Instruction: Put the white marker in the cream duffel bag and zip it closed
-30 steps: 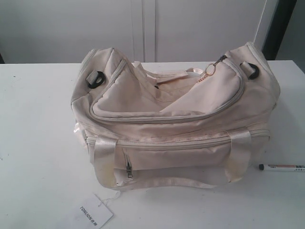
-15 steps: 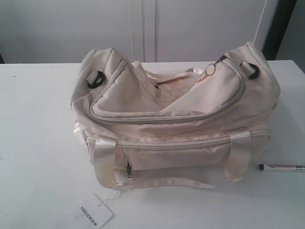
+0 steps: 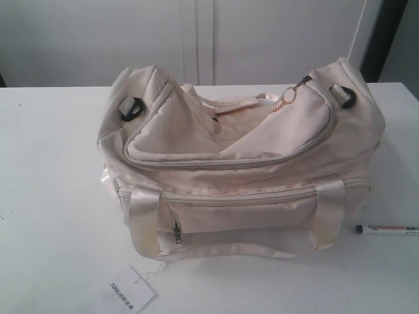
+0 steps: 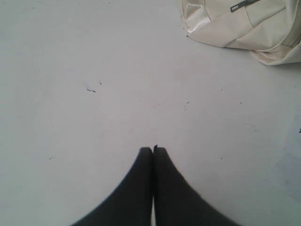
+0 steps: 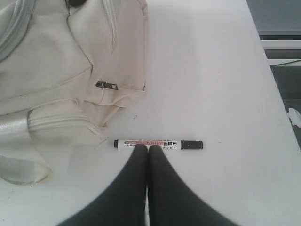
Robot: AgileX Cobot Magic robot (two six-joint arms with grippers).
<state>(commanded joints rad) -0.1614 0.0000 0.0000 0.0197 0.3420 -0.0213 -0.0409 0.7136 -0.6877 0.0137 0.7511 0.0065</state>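
Note:
The cream duffel bag (image 3: 236, 163) sits mid-table, its curved top zipper open and the gold ring pull (image 3: 289, 96) at its right end. The white marker (image 3: 387, 229) lies flat on the table to the right of the bag's front corner. In the right wrist view the white marker (image 5: 157, 144) lies crosswise just past my right gripper (image 5: 148, 148), which is shut and empty above it; the duffel bag (image 5: 56, 80) is beside it. My left gripper (image 4: 153, 149) is shut and empty over bare table, with a corner of the duffel bag (image 4: 244, 26) far off. Neither gripper shows in the exterior view.
A white hang tag (image 3: 129, 291) lies on the table in front of the bag's left corner. The white table (image 3: 46, 196) ends close to the marker's right, where the table edge (image 5: 270, 80) drops to a dark floor. A wall panel stands behind.

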